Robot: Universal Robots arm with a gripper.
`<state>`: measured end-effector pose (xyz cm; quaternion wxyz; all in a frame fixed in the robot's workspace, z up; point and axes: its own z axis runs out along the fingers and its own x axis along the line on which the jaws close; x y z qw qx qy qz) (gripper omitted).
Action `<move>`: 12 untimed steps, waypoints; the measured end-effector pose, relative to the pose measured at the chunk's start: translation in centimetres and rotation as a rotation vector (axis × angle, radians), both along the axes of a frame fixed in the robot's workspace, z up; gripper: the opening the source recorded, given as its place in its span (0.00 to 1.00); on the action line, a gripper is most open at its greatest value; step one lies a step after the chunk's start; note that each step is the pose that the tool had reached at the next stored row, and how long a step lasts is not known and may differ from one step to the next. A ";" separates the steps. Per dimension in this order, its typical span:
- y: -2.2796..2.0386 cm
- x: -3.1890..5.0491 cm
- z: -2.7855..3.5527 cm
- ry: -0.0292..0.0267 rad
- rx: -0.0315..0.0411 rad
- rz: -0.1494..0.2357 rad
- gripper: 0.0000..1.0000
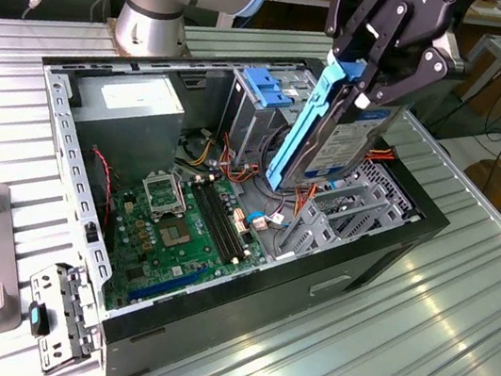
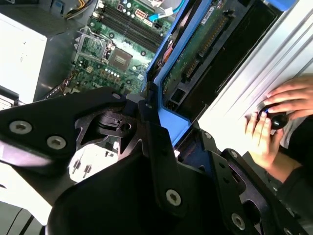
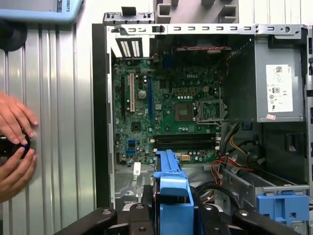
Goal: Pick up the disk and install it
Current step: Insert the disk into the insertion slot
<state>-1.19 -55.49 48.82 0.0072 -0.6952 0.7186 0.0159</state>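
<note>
The gripper (image 1: 361, 80) is clamped on the upper end of the disk (image 1: 337, 154), its black fingers pressing against the blue side rails (image 1: 295, 133). In the exterior view the frame edge cuts off the gripper's upper body. The disk hangs from it on edge and tilted, over the open computer case (image 1: 261, 304). Its lower end hangs in the air above red and orange cables (image 1: 305, 194), so it touches nothing there. Just beside the disk stands the metal cage with a blue plastic top (image 1: 264, 87). Farther below and away from the gripper lie the motherboard (image 1: 183, 220) and the grey power supply box (image 1: 130, 107). In both wrist views the gripper's own black links hide the held end of the disk. Outside the case, a person's hands (image 3: 14, 115) rest on the ribbed table (image 1: 416, 348) around a small dark object (image 3: 12, 146), both partly cut off.
</note>
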 end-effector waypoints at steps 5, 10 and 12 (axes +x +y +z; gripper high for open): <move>-0.51 1.72 -0.42 0.0000 -0.0001 0.000 0.37; -0.96 3.20 -0.80 -0.0001 0.0001 0.000 0.37; -1.00 3.90 -0.99 0.0000 -0.0001 0.000 0.37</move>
